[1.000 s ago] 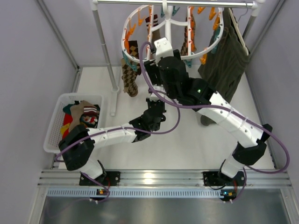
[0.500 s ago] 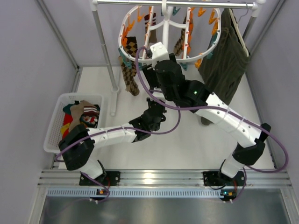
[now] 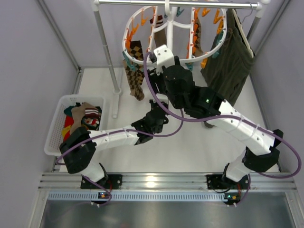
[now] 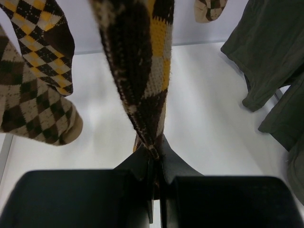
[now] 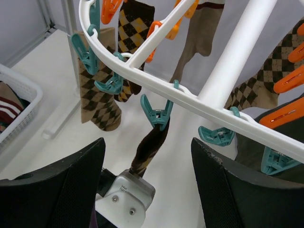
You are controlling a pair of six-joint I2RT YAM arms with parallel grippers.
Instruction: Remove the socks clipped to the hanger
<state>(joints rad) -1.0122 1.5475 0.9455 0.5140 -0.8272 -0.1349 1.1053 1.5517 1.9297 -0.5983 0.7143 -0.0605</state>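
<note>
Left wrist: sock (image 4: 142,71) top beyond upper edge

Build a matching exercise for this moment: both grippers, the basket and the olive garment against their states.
1 left gripper
2 right gripper
3 basket
4 olive garment

A open, close to the hanger
B hanging from the rail
C holding socks
D shut on a dark sock

Pairs: 1-D, 2-A, 3-C, 4-B

Pale grey walls (image 3: 28,57), white tabletop (image 3: 199,142), white rail stand (image 3: 107,52), aluminium rail (image 3: 156,180) along near edge
</note>
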